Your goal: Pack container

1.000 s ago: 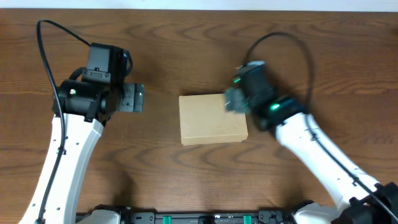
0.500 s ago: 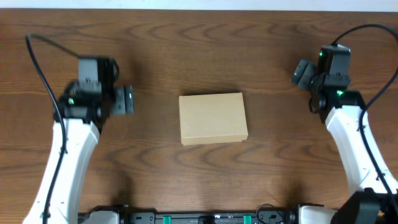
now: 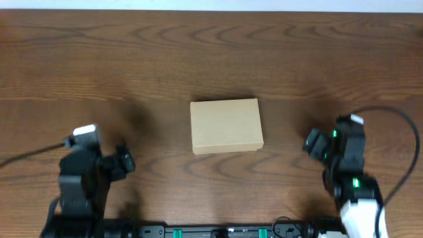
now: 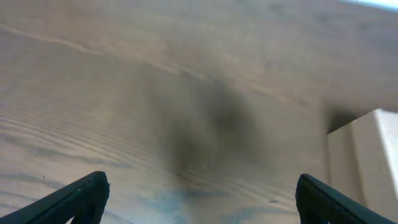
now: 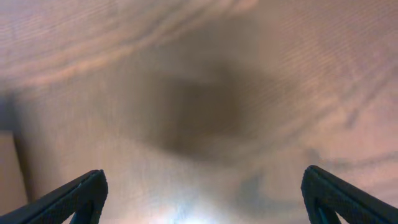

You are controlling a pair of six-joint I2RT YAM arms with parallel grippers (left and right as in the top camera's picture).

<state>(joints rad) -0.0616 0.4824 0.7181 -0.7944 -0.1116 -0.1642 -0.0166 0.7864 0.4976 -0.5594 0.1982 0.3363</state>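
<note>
The container is a plain tan cardboard box with its lid down, lying flat at the table's middle. My left gripper is high at the front left, well away from the box, open and empty. Over on the front right, my right gripper is also open and empty, a short way off the box's right side. In the left wrist view the left gripper spreads wide over bare wood, with the container at the right edge. Bare wood also lies under the right gripper, and a sliver of the container shows at the left edge.
The dark wooden table stretches around the box. Both arms' bases sit along the front edge, with a black cable looping from the right arm.
Both arms have drawn back from beside the box toward the table's front edge. The right gripper, which was at the box's right end a second ago, is now clear of it. The box has not moved.
</note>
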